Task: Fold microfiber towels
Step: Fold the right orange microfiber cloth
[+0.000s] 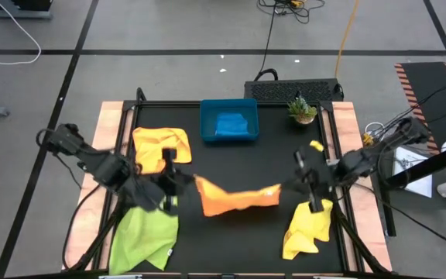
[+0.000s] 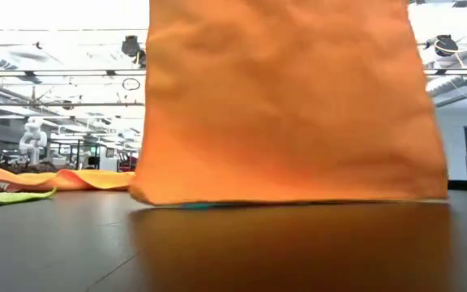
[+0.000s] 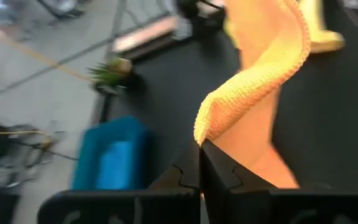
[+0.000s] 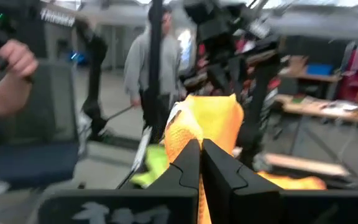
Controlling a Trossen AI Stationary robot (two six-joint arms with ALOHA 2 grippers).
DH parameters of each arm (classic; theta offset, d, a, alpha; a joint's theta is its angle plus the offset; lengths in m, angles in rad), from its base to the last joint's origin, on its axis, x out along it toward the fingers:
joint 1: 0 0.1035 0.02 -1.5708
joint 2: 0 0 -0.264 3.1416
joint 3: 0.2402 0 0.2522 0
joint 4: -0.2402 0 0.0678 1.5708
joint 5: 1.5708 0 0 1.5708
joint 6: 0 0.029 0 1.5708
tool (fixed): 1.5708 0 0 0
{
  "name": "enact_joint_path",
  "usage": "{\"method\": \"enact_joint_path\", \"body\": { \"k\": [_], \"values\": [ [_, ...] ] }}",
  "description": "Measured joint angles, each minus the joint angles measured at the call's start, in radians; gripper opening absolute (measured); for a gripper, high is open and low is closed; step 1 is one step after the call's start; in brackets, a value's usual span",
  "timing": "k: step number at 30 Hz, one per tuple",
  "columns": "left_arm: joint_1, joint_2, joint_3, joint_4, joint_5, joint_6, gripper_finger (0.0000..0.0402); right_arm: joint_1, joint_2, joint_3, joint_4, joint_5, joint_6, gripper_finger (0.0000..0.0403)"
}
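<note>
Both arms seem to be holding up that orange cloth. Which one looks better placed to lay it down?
Neither alone, probably. The left gripper pinches one end of the orange cloth and the right gripper the other, so it hangs stretched between them. They would likely lower it together.

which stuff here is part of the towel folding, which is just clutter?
Job: orange towel, held between left gripper and right gripper; yellow-orange towel; green towel; yellow towel; blue towel.
Clutter: tray; plant.
</note>
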Motion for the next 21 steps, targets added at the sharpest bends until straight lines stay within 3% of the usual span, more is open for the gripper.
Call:
{"method": "enact_joint_path", "body": {
  "k": [7,14,21],
  "values": [
    [0.151,-0.061,0.001,0.007,-0.12,0.107,0.0,-0.133,-0.111,0.001,0.007,0.0,-0.011,0.0],
    [0.301,-0.069,0.001,0.008,-0.123,0.173,0.0,-0.257,-0.133,0.001,0.008,0.0,-0.011,0.0],
    [0.376,-0.068,0.0,0.002,-0.149,0.185,0.0,-0.343,-0.129,0.001,-0.005,-0.004,0.004,0.0]
  ]
}}
